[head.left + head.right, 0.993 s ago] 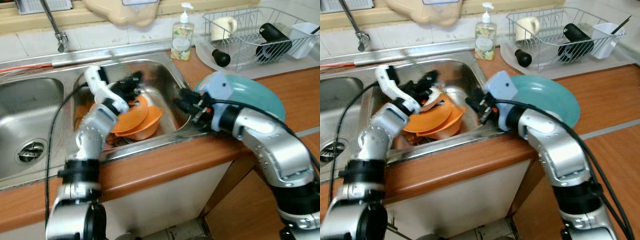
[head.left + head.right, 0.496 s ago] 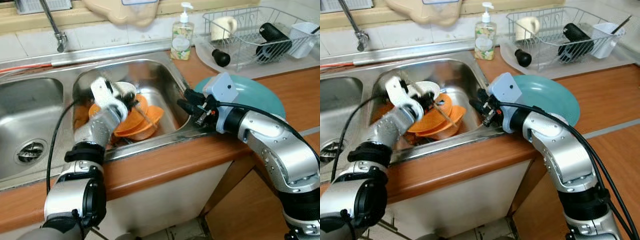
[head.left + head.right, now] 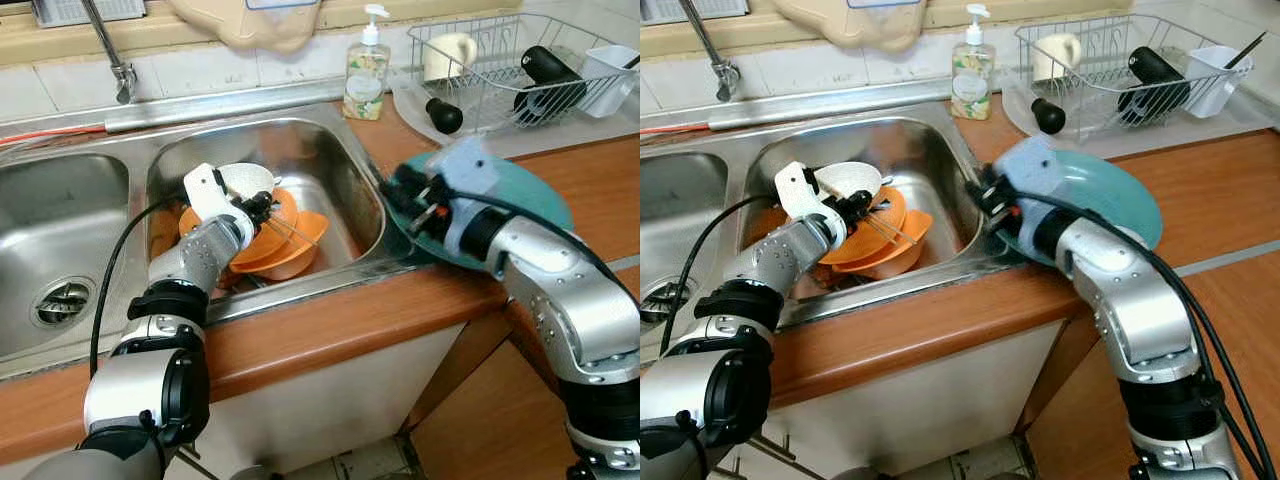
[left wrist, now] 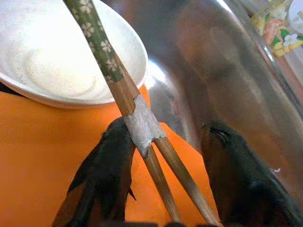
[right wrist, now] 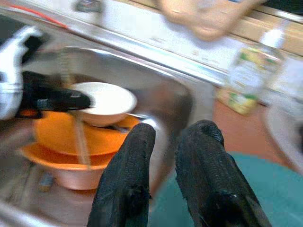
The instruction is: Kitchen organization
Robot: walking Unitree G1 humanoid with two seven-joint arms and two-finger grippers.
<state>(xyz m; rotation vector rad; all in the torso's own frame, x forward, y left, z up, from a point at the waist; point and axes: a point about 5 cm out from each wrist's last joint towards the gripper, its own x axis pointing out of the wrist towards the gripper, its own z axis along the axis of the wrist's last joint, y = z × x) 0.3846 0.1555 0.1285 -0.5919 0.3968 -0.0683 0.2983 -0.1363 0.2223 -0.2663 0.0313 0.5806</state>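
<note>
i've got the left claw (image 3: 262, 205) down in the sink (image 3: 340, 160), over the stack of orange bowls (image 3: 285, 245), w/ a white bowl (image 3: 245, 180) sitting on top at the back. the wrist cam shows the fingers (image 4: 111, 161) spread fairly wide w/ the chopsticks (image 4: 142, 137) running between them; one finger looks to touch the sticks, the other stands clear, so i'd call it a loose straddle, not a firm pinch.

right claw (image 3: 415, 200) is at the sink's edge, just over the near rim of the teal plate (image 3: 530, 195) on the bench (image 3: 600, 180). its fingers (image 5: 128, 165) are nearly together w/ a narrow gap, nothing between them.

handling, my guess: chopsticks are light, stiff, thin and likely wet, so they'll roll or scissor apart if pinched near the tips. best hold is at the taped band where the pair is joined, squeezing across both. bowls look like plastic, light and slick; white one prob ceramic, so no knocking it.

views: the head cam gives the layout, w/ soap bottle (image 3: 365, 65) and dish rack (image 3: 510, 70) behind, but the sticks are just thin lines there. left wrist cam gives the tape, the green flower pattern and the finger contact. right wrist cam is blurred but shows the sticks slanting down over the bowls from the side.
</note>
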